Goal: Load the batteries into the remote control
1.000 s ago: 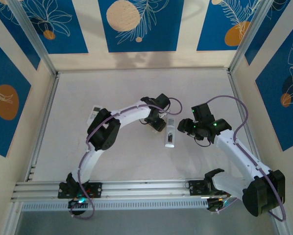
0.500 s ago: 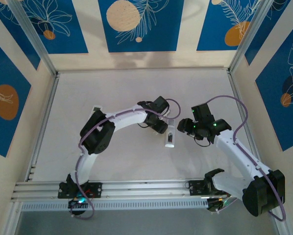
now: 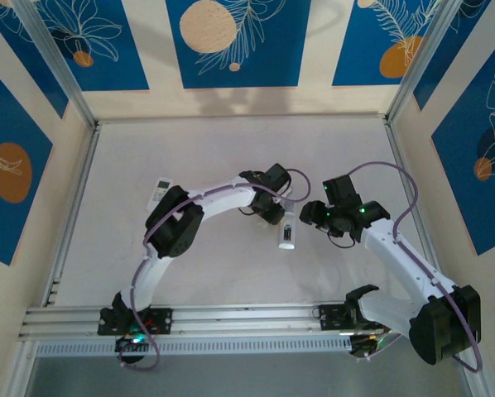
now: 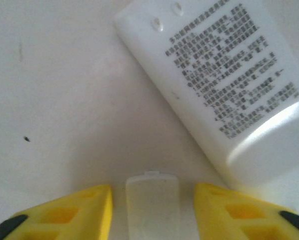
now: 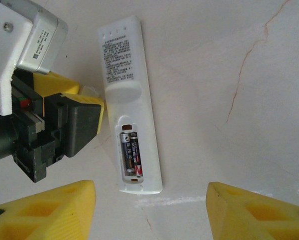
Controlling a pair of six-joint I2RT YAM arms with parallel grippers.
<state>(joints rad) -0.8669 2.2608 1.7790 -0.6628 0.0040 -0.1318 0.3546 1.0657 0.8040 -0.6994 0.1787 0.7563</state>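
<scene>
- On the pale tabletop (image 3: 223,149), between the two arms' wrists, we see the long white plastic remote control (image 5: 127,75) lying back side up. Its battery bay at the near end is uncovered.
- Inside that bay lie the two batteries (image 5: 131,155), slim dark cylinders with copper-orange parts, side by side along the remote's length.
- The right gripper (image 5: 150,186) hangs over the bay end of the remote with its yellow fingers (image 5: 254,210) spread wide, grasping nothing.
- The batteries sit just beyond the gap between the right fingers, roughly in line with its middle, and neither finger touches the remote.
- The left gripper (image 4: 152,189) sits just beside the remote's long left edge, level with the raised curve above the bay.
- Between its yellow fingers (image 4: 64,212) lies a small translucent white cover panel (image 4: 152,212) flat on the table. We see a strip of table on each side of it, so the fingers are parted and not clamped on it.
- From the left wrist, the remote's printed end lies ahead and to the right of those fingers, apart from them. The batteries are out of that frame.
- A second white remote (image 3: 160,192) lies well apart from the first, beyond the left arm's elbow.
</scene>
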